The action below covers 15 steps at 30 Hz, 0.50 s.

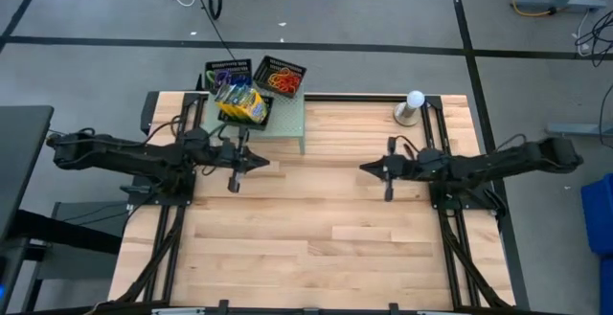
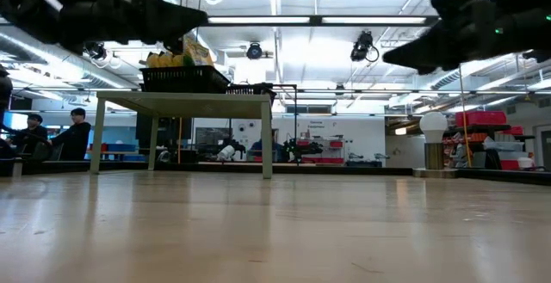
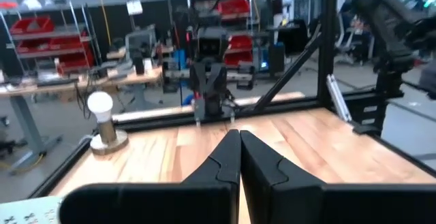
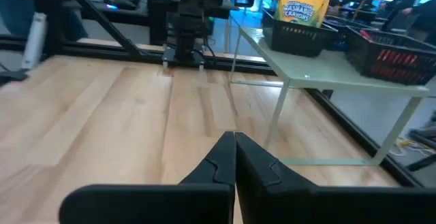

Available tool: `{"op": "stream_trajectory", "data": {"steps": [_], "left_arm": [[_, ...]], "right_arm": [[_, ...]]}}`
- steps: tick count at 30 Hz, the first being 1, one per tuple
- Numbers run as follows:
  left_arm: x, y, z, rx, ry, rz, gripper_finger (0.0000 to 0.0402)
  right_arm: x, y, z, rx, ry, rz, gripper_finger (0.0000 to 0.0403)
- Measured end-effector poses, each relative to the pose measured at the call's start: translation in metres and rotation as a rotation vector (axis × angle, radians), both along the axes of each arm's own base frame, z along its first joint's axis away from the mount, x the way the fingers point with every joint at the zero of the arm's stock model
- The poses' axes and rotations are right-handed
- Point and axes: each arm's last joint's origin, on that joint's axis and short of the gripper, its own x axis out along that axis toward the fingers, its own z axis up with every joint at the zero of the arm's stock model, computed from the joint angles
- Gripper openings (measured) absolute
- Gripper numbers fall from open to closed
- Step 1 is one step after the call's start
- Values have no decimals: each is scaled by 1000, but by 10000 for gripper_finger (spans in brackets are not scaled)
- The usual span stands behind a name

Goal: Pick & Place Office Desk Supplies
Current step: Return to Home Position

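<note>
Left pincer (image 1: 260, 164) at 9 o'clock and right pincer (image 1: 368, 168) at 3 hang clenched, empty. Ease both home level, clear of the crayon boxes (image 1: 241, 105) at 11.

- The crayon boxes (image 1: 241, 106) lie heaped in a black mesh tray (image 1: 267, 107) at the raised shelf's (image 1: 290, 123) near left corner; their number cannot be counted.
- The rubber bands (image 1: 281, 80) at the shelf's far right corner form a red-orange tangle, with single loops too small to separate.
- The far left tray (image 1: 224, 69) is partly covered by the boxes, its contents too dark to tell.
- In the low view the top edge cuts off the left arm (image 2: 95, 8) and the right arm (image 2: 482, 21); tray walls hide all but the boxes' tops.
</note>
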Motion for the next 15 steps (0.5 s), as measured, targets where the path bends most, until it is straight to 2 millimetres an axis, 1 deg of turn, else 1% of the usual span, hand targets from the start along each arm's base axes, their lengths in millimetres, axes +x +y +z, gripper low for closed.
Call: {"op": "stream_trajectory", "data": {"steps": [4,7,9,14,15], "left_arm": [[-16,0,-10,3,-51,-8,7],[-29,0,-16,3,-90,3,7],[-37,1,-19,-11,-113,13,7],[-56,4,-28,-25,-161,-2,8],[-59,6,-28,-28,-163,3,8]], "right_arm": [[-20,-6,-8,22,-21,25,2],[-31,-10,-11,25,-28,-1,1],[-37,-12,-10,26,-29,-15,1],[-49,-14,-5,30,-62,17,1],[-52,-15,-4,30,-64,10,1]]}}
